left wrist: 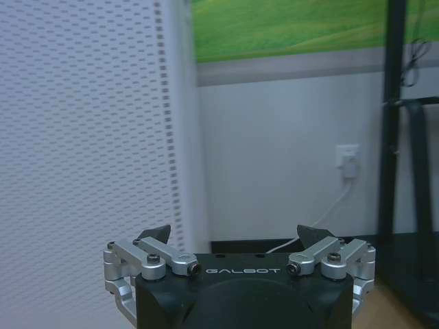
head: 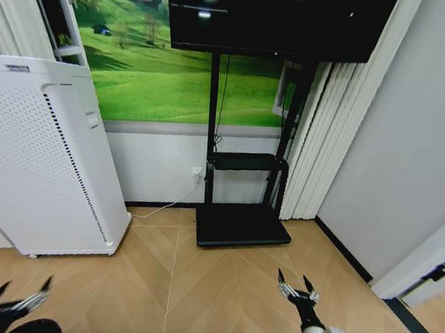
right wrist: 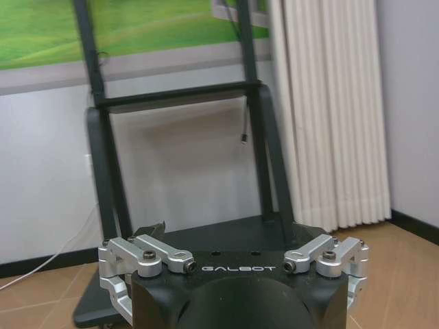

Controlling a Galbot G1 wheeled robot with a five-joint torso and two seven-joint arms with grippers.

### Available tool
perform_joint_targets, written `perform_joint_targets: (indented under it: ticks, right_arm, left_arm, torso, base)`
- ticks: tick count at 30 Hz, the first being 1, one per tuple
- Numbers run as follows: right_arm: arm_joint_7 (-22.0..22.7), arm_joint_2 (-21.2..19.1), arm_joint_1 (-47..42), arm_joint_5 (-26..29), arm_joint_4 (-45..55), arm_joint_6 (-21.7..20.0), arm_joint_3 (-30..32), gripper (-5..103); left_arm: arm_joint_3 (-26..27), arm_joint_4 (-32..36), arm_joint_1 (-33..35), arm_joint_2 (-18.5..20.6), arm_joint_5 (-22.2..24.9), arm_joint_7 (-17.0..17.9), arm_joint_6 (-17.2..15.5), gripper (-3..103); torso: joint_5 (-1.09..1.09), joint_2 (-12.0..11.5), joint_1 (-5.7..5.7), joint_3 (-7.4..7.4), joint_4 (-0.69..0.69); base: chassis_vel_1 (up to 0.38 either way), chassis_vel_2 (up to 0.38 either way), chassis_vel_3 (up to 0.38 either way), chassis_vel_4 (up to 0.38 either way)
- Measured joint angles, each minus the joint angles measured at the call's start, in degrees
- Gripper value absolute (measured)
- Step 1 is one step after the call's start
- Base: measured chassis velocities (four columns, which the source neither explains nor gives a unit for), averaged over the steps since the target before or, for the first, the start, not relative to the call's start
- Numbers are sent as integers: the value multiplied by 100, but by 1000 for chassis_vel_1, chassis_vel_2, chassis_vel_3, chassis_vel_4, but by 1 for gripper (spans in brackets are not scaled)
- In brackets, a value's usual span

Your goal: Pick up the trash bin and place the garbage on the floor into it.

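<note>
The robot stands facing a corner of the room, and both arms are held low in front of it. The left gripper [head: 20, 291] hangs above the herringbone parquet floor [head: 200, 286], near the foot of the tall white perforated appliance [head: 42, 155]; its two fingers are spread wide apart and nothing is between them. The right gripper [head: 297, 286] is also above the floor, a little in front of the flat black base of the TV stand [head: 241, 226], with its fingers spread wide as well and holding nothing. In the left wrist view the left gripper [left wrist: 236, 236] points toward the appliance [left wrist: 82, 137] and a white wall socket [left wrist: 348, 160] with a cable. In the right wrist view the right gripper [right wrist: 230, 233] points at the TV stand [right wrist: 178, 99], beside a white pleated curtain [right wrist: 329, 110]. The floor under both grippers is bare wood.
</note>
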State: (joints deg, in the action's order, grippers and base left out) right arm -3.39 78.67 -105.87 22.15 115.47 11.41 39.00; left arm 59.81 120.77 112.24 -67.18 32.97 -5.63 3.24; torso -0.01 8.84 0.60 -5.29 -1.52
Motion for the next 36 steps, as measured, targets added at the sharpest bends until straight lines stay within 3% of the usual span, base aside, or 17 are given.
perform_joint_targets:
  ticks: [7, 13, 36]
  right_arm:
    - [-11, 306, -500, -825, 1138, -93, -334, 100]
    - [5, 206, -558, -877, 1483, -205, -293, 100]
    - [-143, 76, -281, -737, 1416, -380, -29, 100]
  left_arm:
    - [-1340, 971, -424, 142, -243, 505, -513, 100]
    - [-1878, 1227, -375, 82, -479, 683, -626, 100]
    - [-1830, 1581, -28, -208, -731, 904, -585, 100]
  torso:
    - [3, 0, 0, 0, 0]
    - [1, -1, 0, 0, 0]
    - [1, 0, 0, 0, 0]
  base:
    - [0, 0, 0, 0]
    - [0, 0, 0, 0]
    - [0, 0, 0, 0]
